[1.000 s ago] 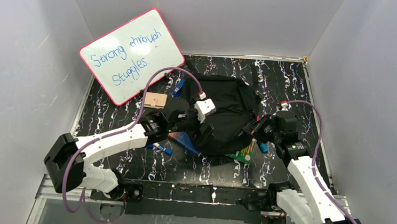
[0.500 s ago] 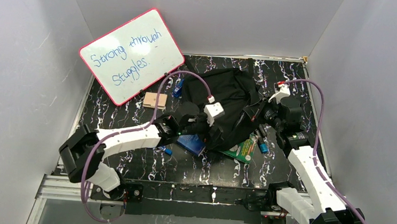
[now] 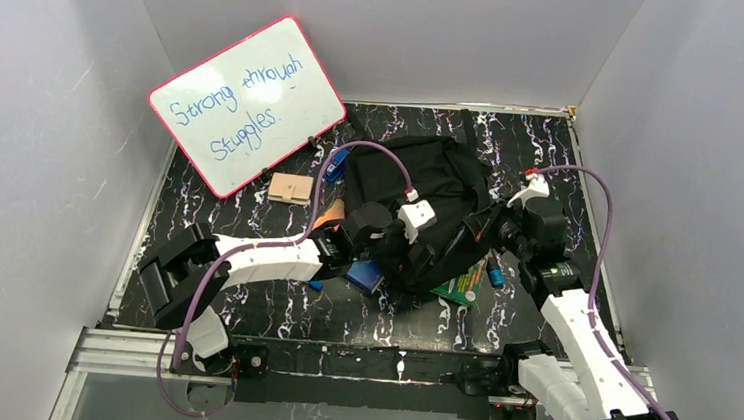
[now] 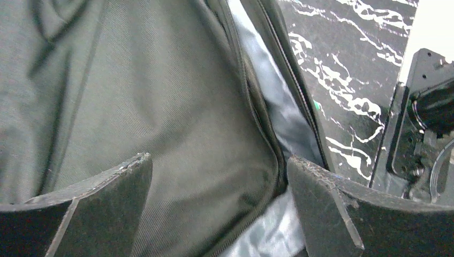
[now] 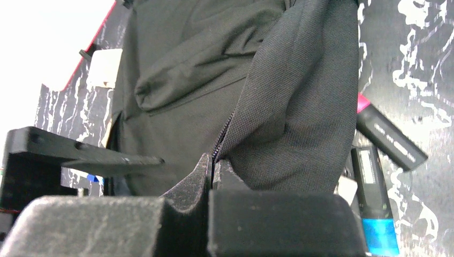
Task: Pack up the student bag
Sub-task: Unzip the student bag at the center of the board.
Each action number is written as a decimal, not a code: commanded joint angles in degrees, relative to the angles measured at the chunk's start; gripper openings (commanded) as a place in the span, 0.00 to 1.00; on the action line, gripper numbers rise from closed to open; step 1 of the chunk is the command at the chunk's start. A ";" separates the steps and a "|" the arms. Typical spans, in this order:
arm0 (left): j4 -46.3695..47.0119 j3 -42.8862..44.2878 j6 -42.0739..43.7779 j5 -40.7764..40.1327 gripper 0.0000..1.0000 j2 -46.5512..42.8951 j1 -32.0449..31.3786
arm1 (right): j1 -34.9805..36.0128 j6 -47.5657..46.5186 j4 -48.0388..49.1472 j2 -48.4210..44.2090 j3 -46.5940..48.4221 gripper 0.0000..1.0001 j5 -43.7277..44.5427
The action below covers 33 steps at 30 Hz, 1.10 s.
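Note:
The black student bag lies in the middle of the table, its right edge lifted. My right gripper is shut on the bag's zipper edge, the jaws pinched together on the fabric. My left gripper is open at the bag's near side. In the left wrist view its fingers straddle the black outer fabric and zipper rim, holding nothing. Grey inner lining shows in the open slit. The shoulder straps are mostly hidden.
A whiteboard leans at the back left. A tan wallet, a blue book and a green crayon box lie around the bag. Markers lie at its right, one blue-capped. White walls enclose the table.
My left arm has reached farther right to the bag's near edge. My right gripper lifted the bag's edge back and up, then came slightly down. The blue book stayed in place.

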 commanded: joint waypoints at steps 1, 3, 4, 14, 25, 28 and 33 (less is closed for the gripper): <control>6.99 0.68 0.48 -5.11 0.94 0.40 -0.32 | -0.14 2.95 0.18 -3.25 -2.55 0.00 0.45; 7.82 1.82 0.58 -4.79 0.94 1.69 -0.32 | -0.16 3.54 -0.21 -4.33 -3.66 0.00 0.57; 7.94 2.58 0.71 -4.16 0.94 2.44 -0.32 | -0.16 3.77 -0.41 -4.73 -4.06 0.00 0.66; 9.57 5.84 -1.07 5.27 0.94 6.53 -1.37 | -0.17 3.06 -1.93 -5.82 -3.92 0.00 2.86; 6.50 10.59 -2.64 1.24 0.63 11.18 -1.46 | -0.18 3.41 -2.85 -6.90 -4.21 0.00 2.49; 3.54 12.78 -2.17 0.15 0.42 11.78 -1.46 | -0.15 3.48 -3.82 -7.58 -4.18 0.00 3.30; 0.93 14.93 -0.79 -3.00 0.09 11.57 -1.41 | -0.13 3.76 -6.00 -8.72 -4.14 0.20 4.77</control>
